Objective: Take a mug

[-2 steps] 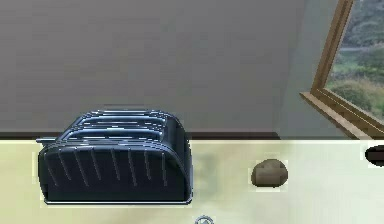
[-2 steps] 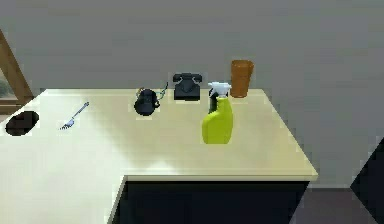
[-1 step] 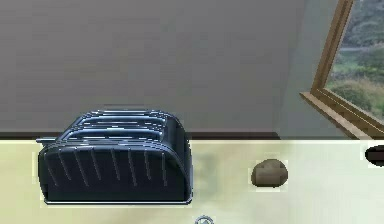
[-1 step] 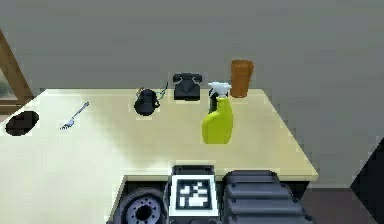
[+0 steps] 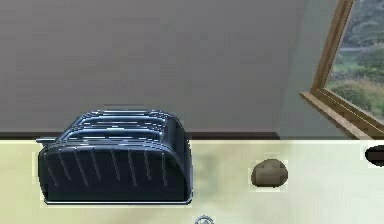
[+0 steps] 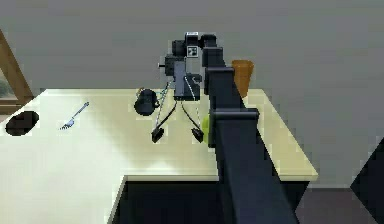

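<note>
A small dark mug-like thing (image 6: 147, 100) stands on the cream countertop (image 6: 100, 150), toward the far side. My gripper (image 6: 177, 133) shows in the arm side view just right of it, its dark body (image 6: 183, 78) above two thin fingers (image 6: 160, 128) that splay down over the counter. I cannot tell whether the gripper touches the dark thing, but it holds nothing. The arm's dark bar (image 6: 232, 140) rises from the bottom edge to the wrist.
A dark toaster (image 5: 115, 160) stands on the counter (image 5: 230, 200) with a brown lump (image 5: 268, 173) to its right. A window (image 5: 352, 70) is at the right. In the arm side view lie a fork (image 6: 72, 115), a dark round thing (image 6: 20, 123), a yellow-green thing (image 6: 207, 128) and a brown cup-like thing (image 6: 242, 72).
</note>
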